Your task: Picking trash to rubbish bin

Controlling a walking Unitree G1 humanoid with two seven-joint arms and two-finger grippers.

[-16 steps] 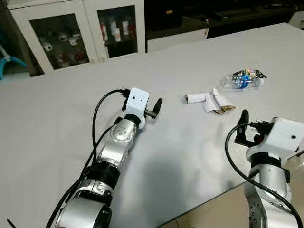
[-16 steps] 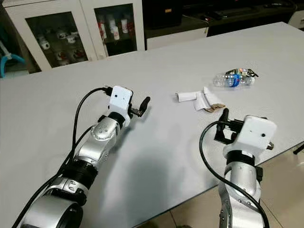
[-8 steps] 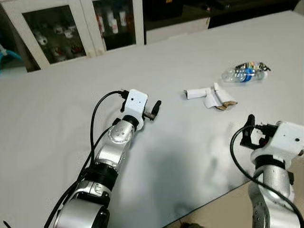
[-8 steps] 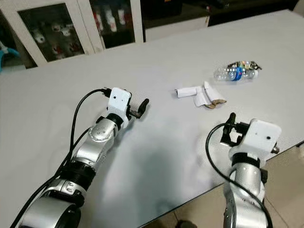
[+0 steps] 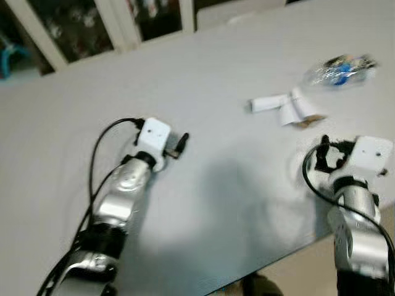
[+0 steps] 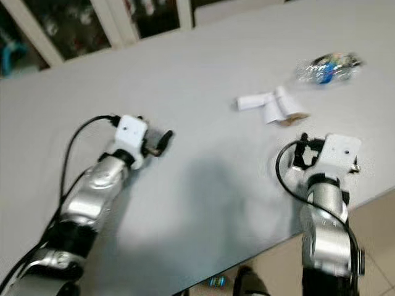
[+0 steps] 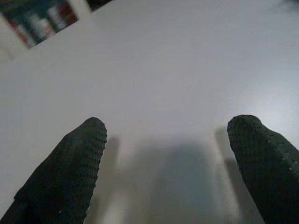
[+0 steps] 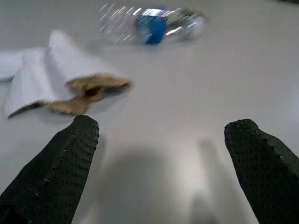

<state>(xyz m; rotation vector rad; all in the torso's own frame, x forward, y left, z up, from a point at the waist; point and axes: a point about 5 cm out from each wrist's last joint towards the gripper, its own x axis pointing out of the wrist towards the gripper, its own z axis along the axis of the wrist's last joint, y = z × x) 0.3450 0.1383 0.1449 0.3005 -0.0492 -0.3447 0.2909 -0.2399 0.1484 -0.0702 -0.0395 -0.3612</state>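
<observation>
Step looks like the reach for trash: the right claw (image 8: 159,163) should keep low over the bench (image 5: 234,203), line up on the crumpled paper scrap (image 8: 70,84) just ahead, then close. Its fingers are spread wide, holding nothing; the plastic bottle (image 8: 154,23) lies beyond the paper. The left claw (image 7: 168,163) is also spread and empty over bare bench.

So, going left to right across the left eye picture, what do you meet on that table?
Left claw → white folded paper with a brown scrap → right claw → crushed plastic bottle, all over the grey table.
</observation>
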